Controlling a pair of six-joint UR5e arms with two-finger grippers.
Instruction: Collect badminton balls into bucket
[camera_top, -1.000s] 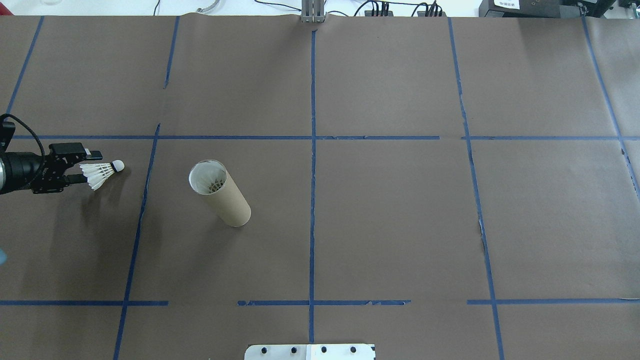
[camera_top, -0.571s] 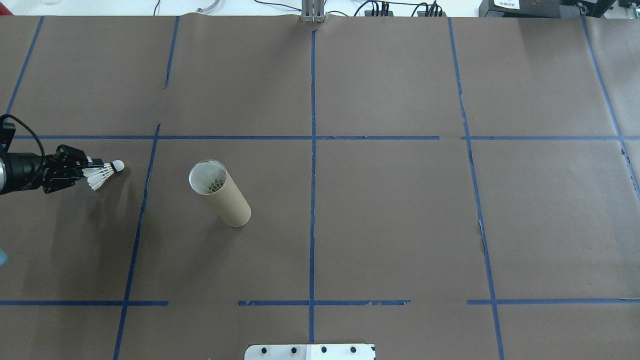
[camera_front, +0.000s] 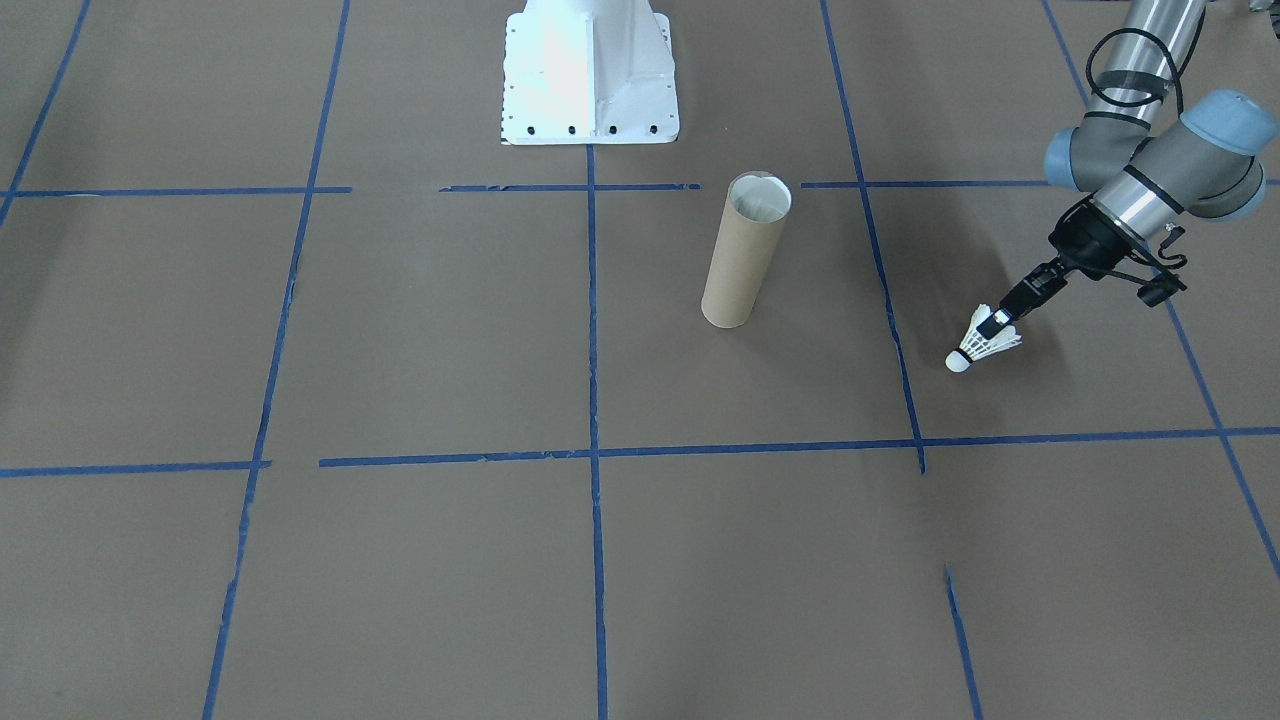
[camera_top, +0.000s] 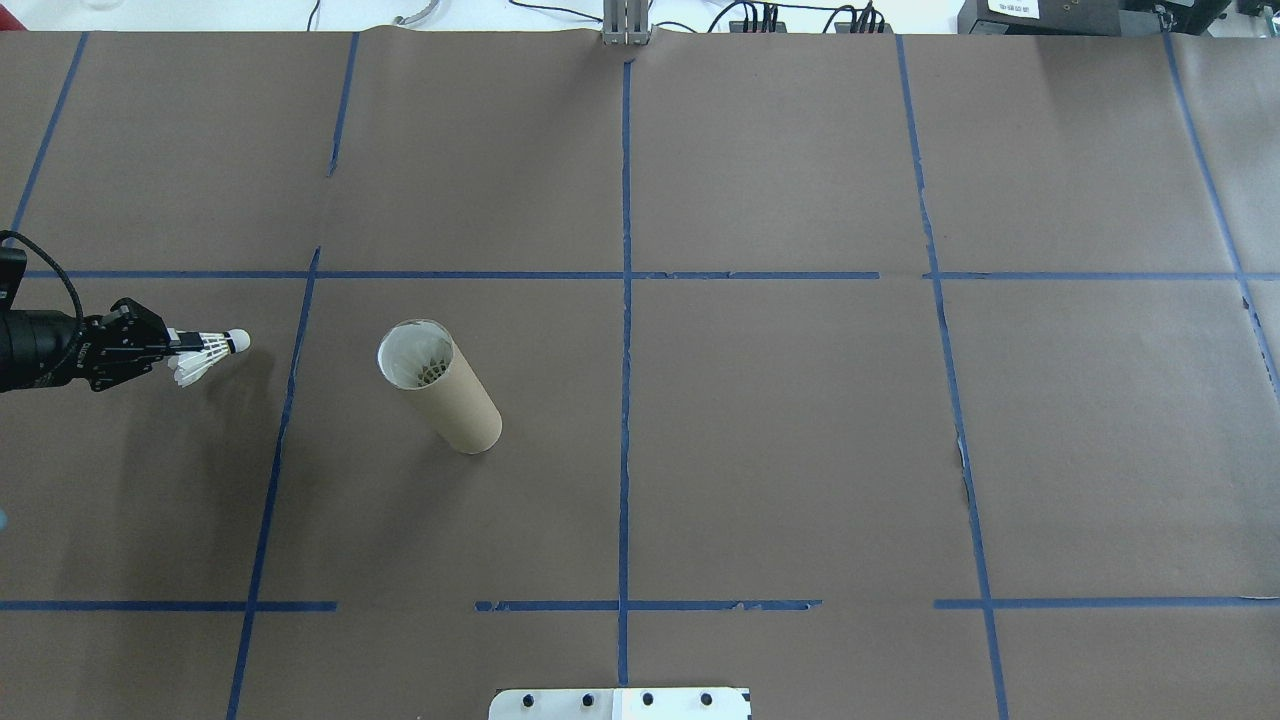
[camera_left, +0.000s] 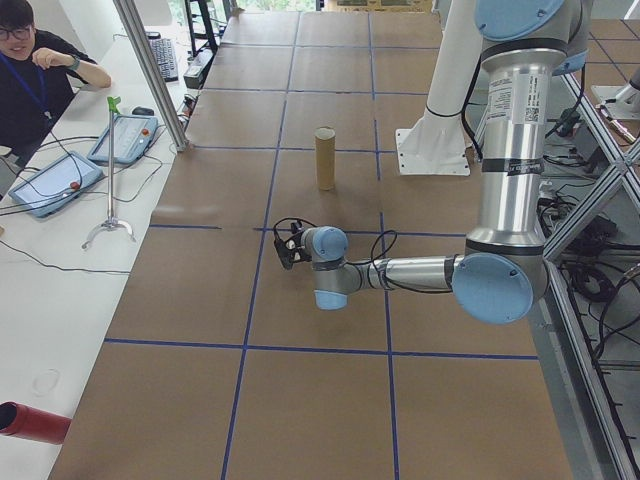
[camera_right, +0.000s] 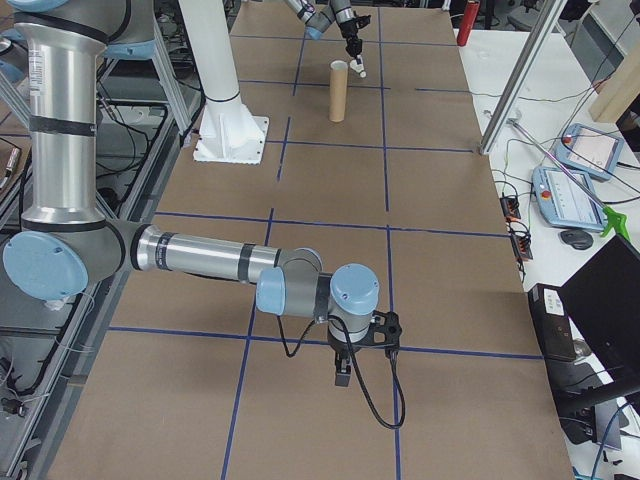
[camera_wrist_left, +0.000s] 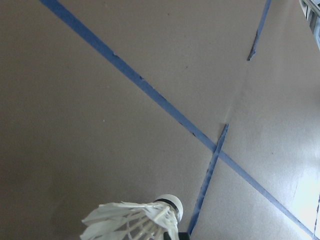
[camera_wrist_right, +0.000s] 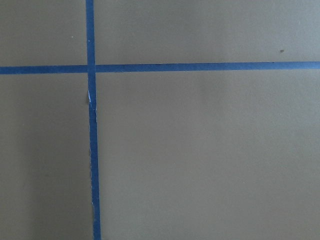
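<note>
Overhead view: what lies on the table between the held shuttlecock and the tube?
Only brown paper crossed by one blue tape line; nothing else lies between the shuttlecock in the left pincer and the tube. The front-facing view agrees.

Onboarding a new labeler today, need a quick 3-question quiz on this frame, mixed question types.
1. True or false: the left pincer is shut on a shuttlecock.
2. The cardboard tube is: A) lying flat B) standing upright C) held by an arm.
3. What shows inside the tube's mouth in the overhead view?

Key: 1 true. 2 B. 3 another shuttlecock, already inside.
</note>
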